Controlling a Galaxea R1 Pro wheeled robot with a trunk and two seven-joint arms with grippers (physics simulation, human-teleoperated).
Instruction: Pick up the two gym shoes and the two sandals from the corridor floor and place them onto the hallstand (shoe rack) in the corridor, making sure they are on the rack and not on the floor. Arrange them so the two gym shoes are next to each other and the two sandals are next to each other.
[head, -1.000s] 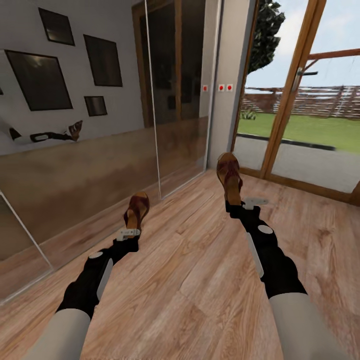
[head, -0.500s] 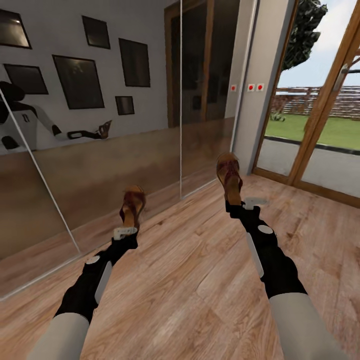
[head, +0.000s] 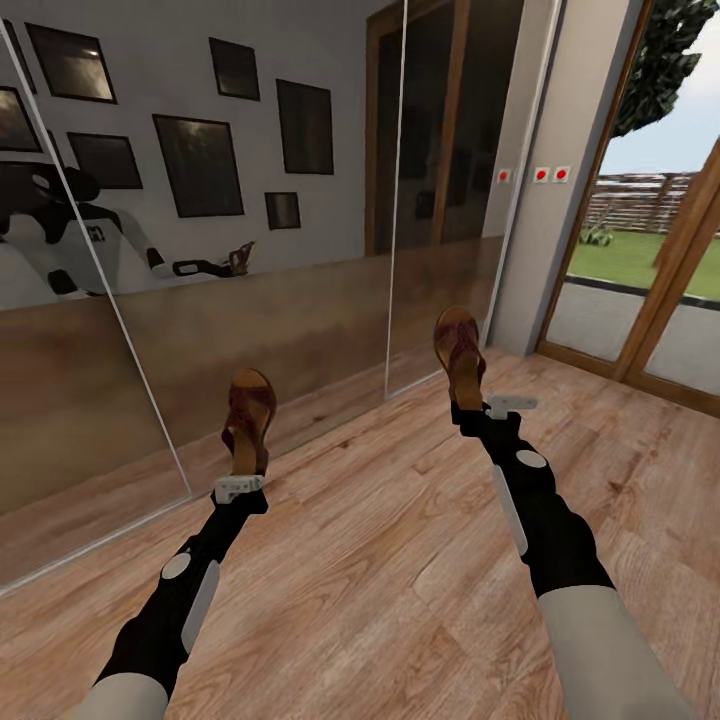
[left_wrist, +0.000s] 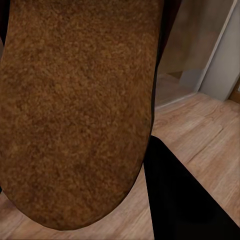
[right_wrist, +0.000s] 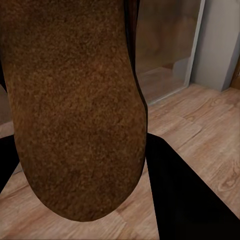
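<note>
A sandal is held upright in each claw above the corridor floor (head: 380, 560). The left claw (head: 238, 487) is closed on the left sandal (head: 247, 420) at its near end; the right claw (head: 470, 410) is closed on the right sandal (head: 460, 355), slightly farther off. Each grip is taken at one end only, so a sandal may swing or slip out during travel. Beyond, a mirrored wall (head: 200, 340) stands near; the raised toes could be knocked against it while turning. Neither the hallstand nor the gym shoes are seen here.
</note>
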